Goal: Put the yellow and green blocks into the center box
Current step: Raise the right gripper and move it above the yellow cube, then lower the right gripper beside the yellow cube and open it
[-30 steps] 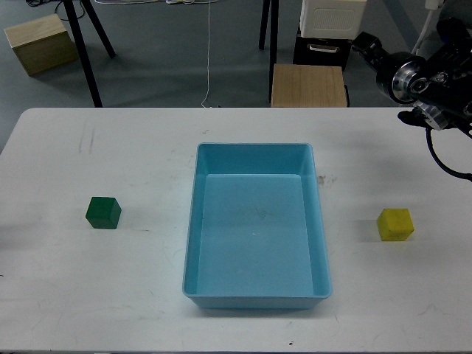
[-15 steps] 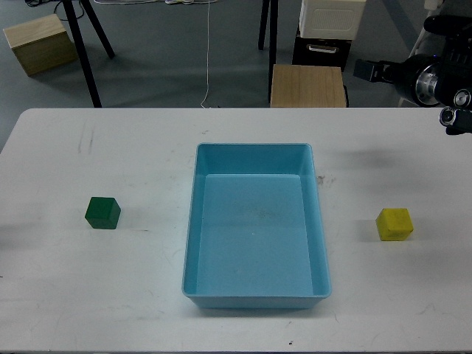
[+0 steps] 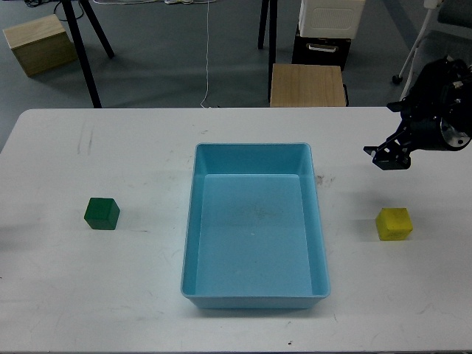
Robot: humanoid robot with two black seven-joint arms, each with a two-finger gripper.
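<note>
A light blue open box [image 3: 321, 243] sits in the middle of the white table [image 3: 147, 147], with nothing in it. A green block [image 3: 102, 213] lies on the table left of the box. A yellow block [image 3: 394, 223] lies right of the box. My right arm comes in from the right edge. Its gripper [image 3: 387, 156] hangs above the table, a little above and behind the yellow block, not touching it. The gripper looks small and dark, so I cannot tell its two fingers apart. My left gripper is out of view.
Behind the table stand a wooden stool [image 3: 307, 85], a black cabinet with a white case on it [image 3: 331, 26], black stand legs [image 3: 88, 55] and a wooden crate [image 3: 40, 43] on the floor.
My right arm has swung down from the table's far right corner, and its gripper now hangs lower, over the table near the yellow block. The blocks and box have not moved.
</note>
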